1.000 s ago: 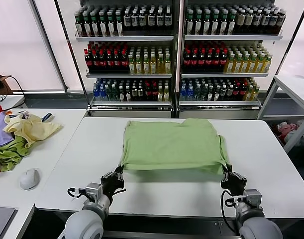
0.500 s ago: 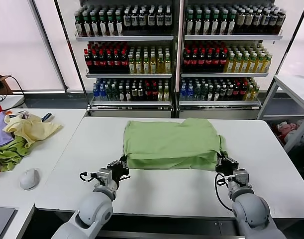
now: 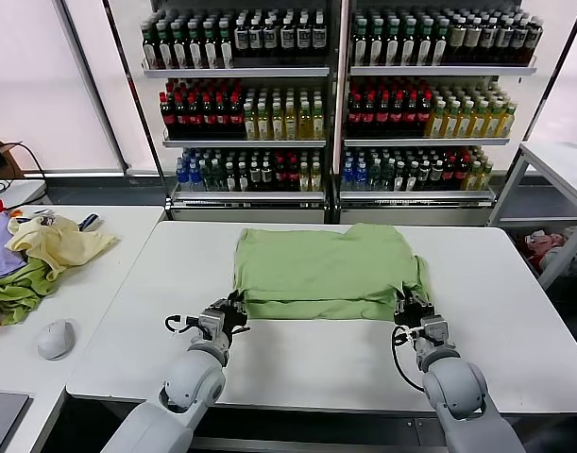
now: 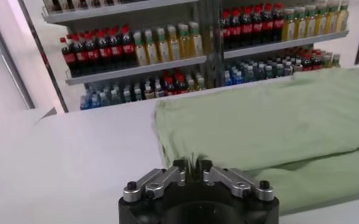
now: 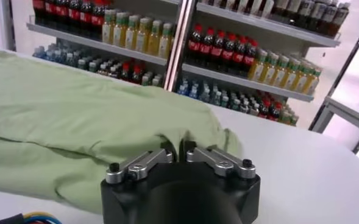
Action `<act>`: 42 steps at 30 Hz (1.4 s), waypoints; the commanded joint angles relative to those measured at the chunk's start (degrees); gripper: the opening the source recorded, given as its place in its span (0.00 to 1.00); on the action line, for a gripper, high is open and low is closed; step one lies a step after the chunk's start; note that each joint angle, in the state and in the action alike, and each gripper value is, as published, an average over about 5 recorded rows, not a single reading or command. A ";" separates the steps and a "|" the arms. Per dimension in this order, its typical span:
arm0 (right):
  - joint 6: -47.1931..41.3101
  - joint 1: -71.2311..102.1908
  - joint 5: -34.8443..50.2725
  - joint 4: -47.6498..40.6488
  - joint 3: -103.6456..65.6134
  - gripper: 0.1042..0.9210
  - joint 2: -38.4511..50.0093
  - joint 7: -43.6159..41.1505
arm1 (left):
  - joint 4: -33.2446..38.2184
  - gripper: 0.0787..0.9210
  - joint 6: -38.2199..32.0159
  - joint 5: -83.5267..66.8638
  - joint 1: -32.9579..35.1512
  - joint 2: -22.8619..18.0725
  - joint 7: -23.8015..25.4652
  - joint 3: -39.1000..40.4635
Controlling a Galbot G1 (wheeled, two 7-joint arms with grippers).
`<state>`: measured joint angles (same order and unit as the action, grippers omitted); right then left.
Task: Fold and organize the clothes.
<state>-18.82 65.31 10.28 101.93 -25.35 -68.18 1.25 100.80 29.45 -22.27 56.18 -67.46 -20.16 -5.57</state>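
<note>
1. Light green shirt [image 3: 321, 270] spread flat on the white surface [image 3: 515, 311], far half folded toward the near side over the lower layer, which shows as a strip along the front edge.
2. Left end effector [image 3: 233, 312] low at the fold's near left corner, tips touching or just beside the cloth; whether parted or pinching the fabric, cannot tell.
3. Right end effector [image 3: 408, 309] low at the fold's near right corner, beside the bunched sleeve; grip likewise impossible to tell, with cloth right at the finger roots in the right wrist view [image 5: 75, 131].
4. Both arms reaching forward from the near edge of the surface.
5. Pale yellow garment [image 3: 57, 243] heaped with a darker green cloth [image 3: 16, 291] on the neighbouring side table, well apart from the shirt; computer mouse [image 3: 56, 338] nearer on that same table.
6. Shelves of bottled drinks [image 3: 335, 94] behind the surface.
</note>
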 commanded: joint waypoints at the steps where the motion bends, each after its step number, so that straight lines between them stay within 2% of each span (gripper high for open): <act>1: 2.97 2.89 1.72 3.20 -2.45 0.50 -0.26 -0.91 | 5.70 0.45 0.24 0.68 4.82 -0.12 -0.67 -1.83; 6: 2.71 6.85 3.17 6.06 -6.53 0.67 0.63 -0.84 | 9.86 0.62 0.41 -0.10 8.95 -0.68 -1.04 -2.65; 11: -0.31 7.46 4.03 4.48 -7.84 0.83 0.87 -0.59 | 6.97 0.79 0.84 -0.32 7.59 -2.05 -1.11 -1.97; 14: -3.71 6.30 3.89 1.59 -7.47 0.87 0.70 0.31 | 3.15 0.86 1.17 -0.40 4.84 -3.19 -1.49 -1.64; 20: -7.22 5.09 3.84 -1.80 -6.18 0.88 0.34 1.94 | -1.43 0.87 1.67 -0.71 1.99 -4.12 -2.35 -1.32; 24: -7.55 4.44 4.14 -2.97 -4.97 0.80 0.22 2.73 | -2.71 0.77 2.02 -1.44 1.31 -4.35 -2.75 -1.28; 42: -6.75 3.20 7.30 -3.82 -3.73 0.16 1.08 2.73 | -4.20 0.16 3.23 -6.76 0.50 -3.89 -1.84 -1.41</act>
<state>-24.84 68.91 17.29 98.94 -29.52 -66.98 3.48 97.79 32.19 -27.34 57.14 -71.10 -21.95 -6.94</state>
